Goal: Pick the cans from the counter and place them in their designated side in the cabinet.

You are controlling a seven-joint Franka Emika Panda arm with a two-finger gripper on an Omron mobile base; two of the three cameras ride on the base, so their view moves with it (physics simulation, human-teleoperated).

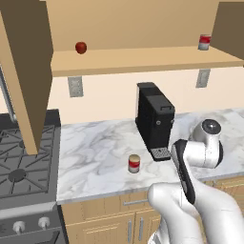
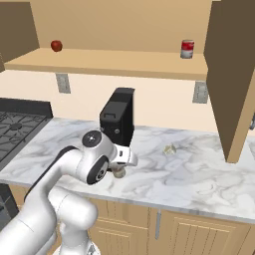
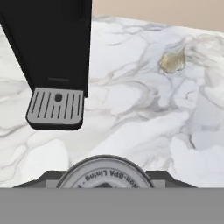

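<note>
A can with a red label (image 1: 134,163) stands on the white marble counter (image 1: 95,157) in front of the coffee machine. In the hand view its pale printed top (image 3: 105,175) sits at the bottom edge, between the two dark tips of my gripper (image 3: 105,183), which stand wide apart, open. From the right base my arm covers most of this can (image 2: 118,173). A small yellowish-olive object (image 3: 173,62) lies farther along the counter (image 2: 171,148). The cabinet shelf (image 1: 143,59) has a red-and-grey can (image 1: 204,42) at its right end (image 2: 187,49).
A black coffee machine (image 1: 155,119) stands just behind the red can, its drip tray (image 3: 55,108) close ahead of the hand. A red apple (image 1: 81,47) sits at the shelf's left end. Brown cabinet doors (image 1: 26,71) (image 2: 231,74) hang open. The gas stove (image 1: 24,167) lies left.
</note>
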